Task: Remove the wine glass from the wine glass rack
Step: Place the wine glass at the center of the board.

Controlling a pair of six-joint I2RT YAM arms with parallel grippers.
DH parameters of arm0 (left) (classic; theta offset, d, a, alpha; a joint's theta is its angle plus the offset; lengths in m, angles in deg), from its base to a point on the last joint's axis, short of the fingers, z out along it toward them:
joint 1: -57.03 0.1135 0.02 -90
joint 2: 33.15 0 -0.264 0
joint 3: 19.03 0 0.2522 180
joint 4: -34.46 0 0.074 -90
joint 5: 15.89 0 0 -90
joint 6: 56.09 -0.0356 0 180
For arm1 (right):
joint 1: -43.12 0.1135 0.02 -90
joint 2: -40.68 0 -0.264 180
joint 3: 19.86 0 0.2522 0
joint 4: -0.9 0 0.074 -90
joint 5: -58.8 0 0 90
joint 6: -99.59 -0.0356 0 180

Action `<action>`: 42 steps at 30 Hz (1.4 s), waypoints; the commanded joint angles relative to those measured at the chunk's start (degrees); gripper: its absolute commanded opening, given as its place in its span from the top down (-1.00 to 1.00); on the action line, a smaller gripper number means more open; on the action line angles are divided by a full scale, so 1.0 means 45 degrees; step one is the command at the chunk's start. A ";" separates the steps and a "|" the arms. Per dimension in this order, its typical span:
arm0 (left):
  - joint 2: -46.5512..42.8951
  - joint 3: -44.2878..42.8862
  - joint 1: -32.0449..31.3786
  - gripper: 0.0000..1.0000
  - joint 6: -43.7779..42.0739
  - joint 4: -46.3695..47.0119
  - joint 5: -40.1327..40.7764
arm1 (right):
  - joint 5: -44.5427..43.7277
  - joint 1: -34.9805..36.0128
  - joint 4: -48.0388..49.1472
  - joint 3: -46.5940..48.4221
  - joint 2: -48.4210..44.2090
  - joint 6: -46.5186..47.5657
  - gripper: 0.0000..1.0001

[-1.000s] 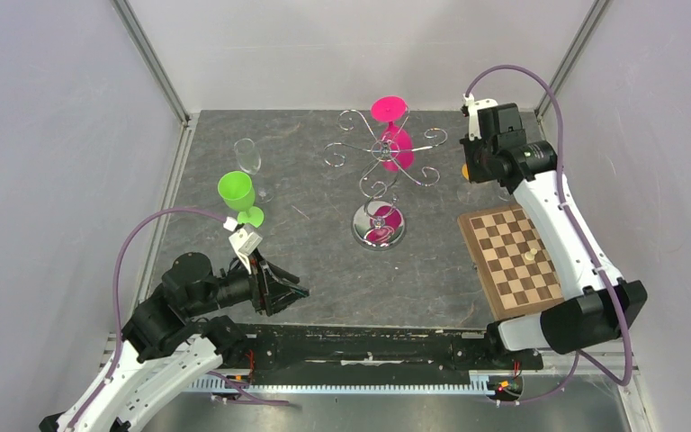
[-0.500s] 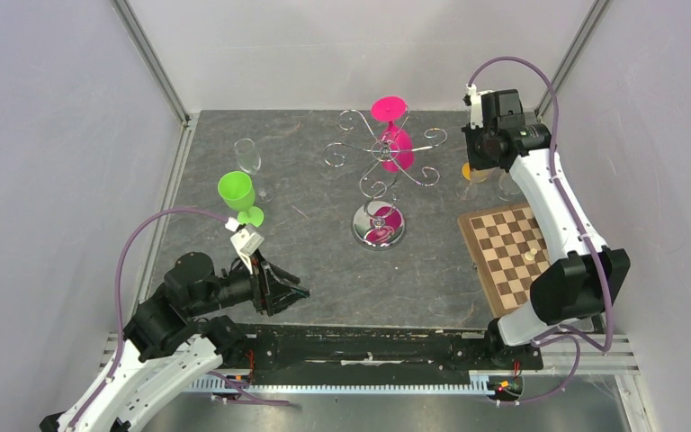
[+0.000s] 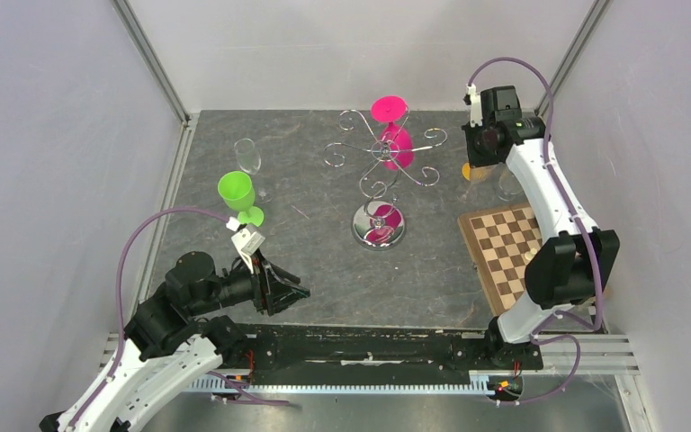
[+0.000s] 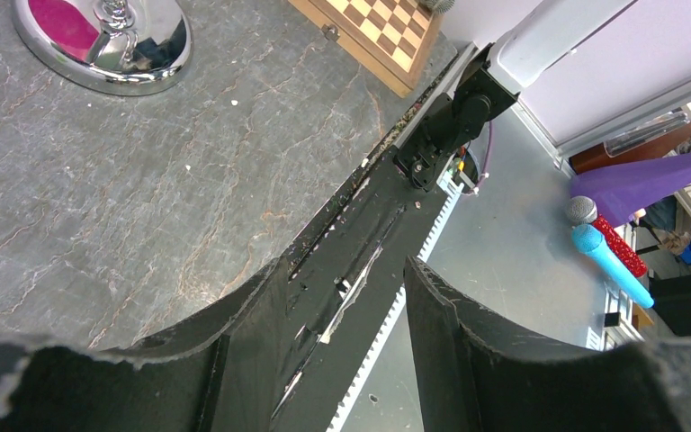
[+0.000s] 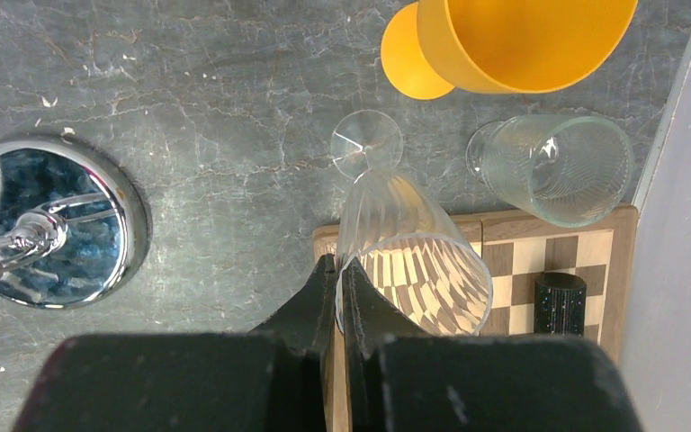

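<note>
A shiny chrome wire rack (image 3: 378, 225) with curled scroll arms stands in the middle of the grey slate desk (image 3: 324, 261). A pink plastic wine glass (image 3: 397, 144) hangs upside down from its far arms, foot uppermost. The left gripper (image 4: 340, 270) hovers near the desk's front edge, jaws moderately wide and empty. The right gripper (image 5: 335, 270) is above a clear ribbed stemmed glass (image 5: 414, 261), near an orange plastic goblet (image 5: 504, 40), a clear tumbler (image 5: 553, 166) and a wooden chessboard (image 5: 585, 261). Its jaws are pressed together.

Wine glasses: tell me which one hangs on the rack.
The pink glass, hanging from the wine glass rack; the green glass and orange glass stand on the table.
</note>
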 commanded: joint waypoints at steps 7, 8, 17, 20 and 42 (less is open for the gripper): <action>0.0127 -0.0007 -0.0001 -0.14 0.0161 0.0569 0.0249 | 0.0100 -0.0190 0.0255 0.0893 0.0564 0.0192 1.00; 0.0143 -0.0015 -0.0001 -0.14 0.0161 0.0580 0.0237 | 0.0100 -0.0195 0.0252 0.0883 0.0601 0.0192 1.00; 0.0093 -0.0003 -0.0009 -0.14 0.0163 0.0569 0.0230 | 0.0122 -0.0224 0.0236 0.0805 0.0823 0.0191 0.81; 0.0071 0.0005 0.0002 -0.14 0.0171 0.0579 0.0233 | 0.0075 -0.0217 0.0273 0.0829 0.0839 0.0178 0.77; 0.0206 0.0023 -0.0012 -0.14 0.0190 0.0569 0.0251 | -0.0340 -0.0215 0.1001 0.1825 -0.0253 -0.0431 0.07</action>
